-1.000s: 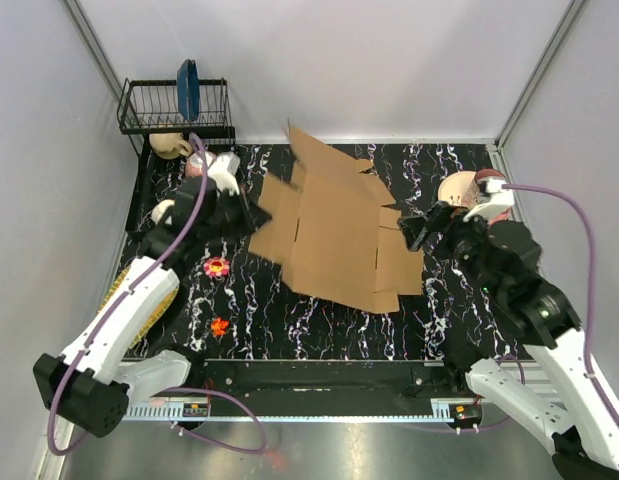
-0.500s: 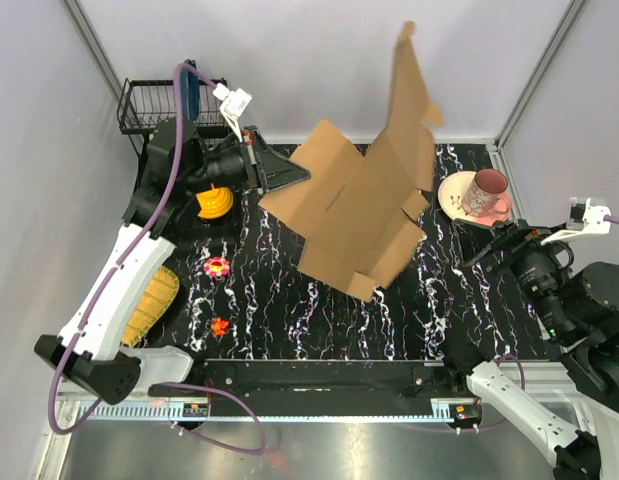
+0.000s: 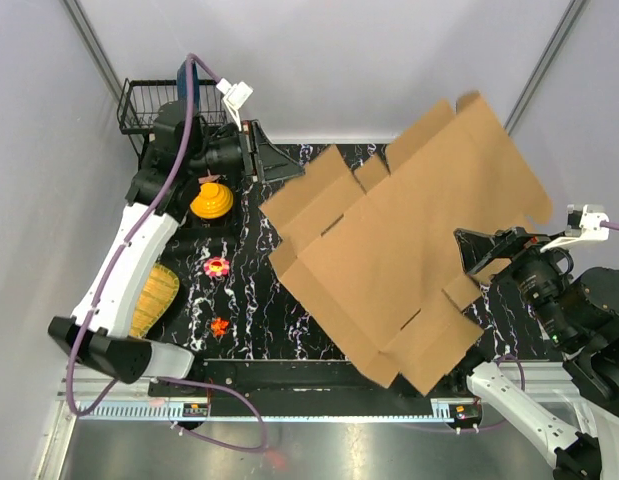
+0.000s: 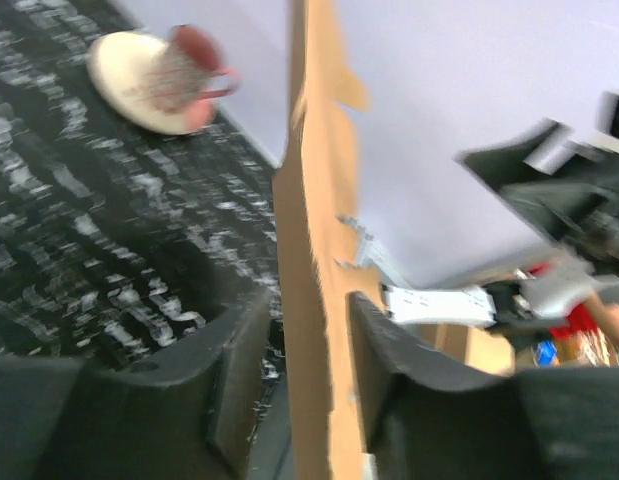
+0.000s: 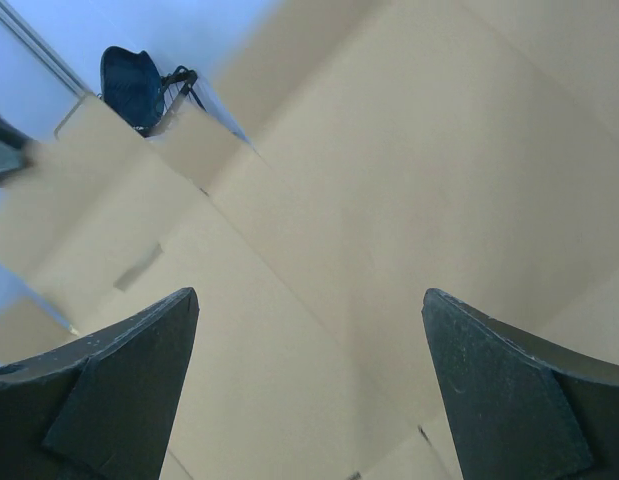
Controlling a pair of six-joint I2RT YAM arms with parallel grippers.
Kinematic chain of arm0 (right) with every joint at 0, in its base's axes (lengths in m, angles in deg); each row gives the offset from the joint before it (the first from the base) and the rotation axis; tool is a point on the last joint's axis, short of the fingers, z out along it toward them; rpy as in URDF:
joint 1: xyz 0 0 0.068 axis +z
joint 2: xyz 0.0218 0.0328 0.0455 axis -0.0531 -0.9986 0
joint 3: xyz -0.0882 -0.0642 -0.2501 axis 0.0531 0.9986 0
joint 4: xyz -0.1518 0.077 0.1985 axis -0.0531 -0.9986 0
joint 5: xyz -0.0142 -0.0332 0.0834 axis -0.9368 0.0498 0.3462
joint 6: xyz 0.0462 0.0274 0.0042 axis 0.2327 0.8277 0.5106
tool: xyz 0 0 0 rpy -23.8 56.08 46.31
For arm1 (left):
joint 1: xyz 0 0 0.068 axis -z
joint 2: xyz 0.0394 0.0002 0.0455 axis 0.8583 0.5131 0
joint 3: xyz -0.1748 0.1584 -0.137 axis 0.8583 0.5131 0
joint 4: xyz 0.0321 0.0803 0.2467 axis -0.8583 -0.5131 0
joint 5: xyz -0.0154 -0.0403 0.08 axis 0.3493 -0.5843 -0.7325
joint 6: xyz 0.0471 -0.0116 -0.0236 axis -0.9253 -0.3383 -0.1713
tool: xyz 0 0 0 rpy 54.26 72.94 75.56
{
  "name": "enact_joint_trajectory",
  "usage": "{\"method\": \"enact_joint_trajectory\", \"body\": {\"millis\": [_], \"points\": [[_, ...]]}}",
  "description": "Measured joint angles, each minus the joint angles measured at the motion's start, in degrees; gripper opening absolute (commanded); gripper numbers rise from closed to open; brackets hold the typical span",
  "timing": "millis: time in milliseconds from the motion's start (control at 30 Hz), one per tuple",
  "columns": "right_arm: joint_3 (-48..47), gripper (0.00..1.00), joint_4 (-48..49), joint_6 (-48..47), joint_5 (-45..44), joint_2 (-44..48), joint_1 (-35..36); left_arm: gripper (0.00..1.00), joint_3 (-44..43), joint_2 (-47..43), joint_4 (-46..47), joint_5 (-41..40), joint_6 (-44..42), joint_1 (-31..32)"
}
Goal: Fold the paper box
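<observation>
The left gripper [image 3: 284,162] had its jaws partly apart, with an edge of the box [image 3: 409,240] standing between them in the wrist view. Whether they pinched it was too blurred to tell. The right gripper [image 3: 465,255] gaped wide and held nothing, the sheet just ahead of it. The box hung tilted in the air above the table [image 3: 249,300], unfolded, between the two arms. It was matte brown cardboard, die-cut with flaps, slits and creases. It looked light and stiff within each panel, but likely to hinge at the creases and catch air. A main panel's edge seemed a surer hold than a flap tip.
</observation>
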Motion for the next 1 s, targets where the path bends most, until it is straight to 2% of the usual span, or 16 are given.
{"method": "enact_joint_trajectory", "body": {"millis": [200, 267, 367, 433, 533, 633, 700, 767, 867, 933, 1000], "points": [[0.7, 1.00, -0.1, -0.4, 0.0, 0.7, 0.0, 0.59, 5.3, 8.7, -8.7, -10.3, -5.5, -6.3], [1.1, 1.00, -0.2, -0.4, 0.0, 0.7, 0.0, 0.99, 7.7, 11.2, -10.9, -14.2, -5.8, -7.7], [2.2, 1.00, -0.3, -0.5, 0.0, 0.7, 0.0, 0.99, 12.0, 11.3, -12.5, -21.6, -4.9, -8.9], [3.1, 1.00, -0.2, -0.5, 0.0, 0.7, 0.0, 0.99, 15.3, 8.3, -11.1, -27.2, -3.1, -8.7], [5.4, 1.00, 0.4, -0.5, 0.0, 0.7, 0.0, 0.99, 24.6, -2.6, -7.0, -38.8, 2.8, -5.7], [7.6, 1.00, 0.7, -0.5, 0.1, 0.7, 0.0, 0.99, 37.4, -18.8, -2.9, -54.5, 13.8, 5.6], [8.7, 1.00, 0.7, -0.5, 0.2, 0.6, 0.0, 0.99, 47.9, -29.8, -0.9, -64.5, 24.9, 18.1], [9.5, 1.00, 1.2, -0.4, 0.4, 0.4, 0.0, 0.99, 54.8, -35.2, -2.1, -70.9, 33.7, 26.3], [10.4, 1.00, 2.0, -0.3, 0.7, 0.1, 0.0, 0.99, 59.6, -33.2, -7.2, -80.5, 46.5, 36.5], [11.2, 1.00, 2.4, 0.0, 0.8, 0.0, 0.0, 0.99, 60.6, -29.1, -9.7, -84.5, 54.0, 45.4], [11.9, 1.00, 2.7, 0.3, 1.0, 0.0, 0.0, 0.99, 60.8, -25.2, -10.9, -87.1, 60.0, 51.6]]}}
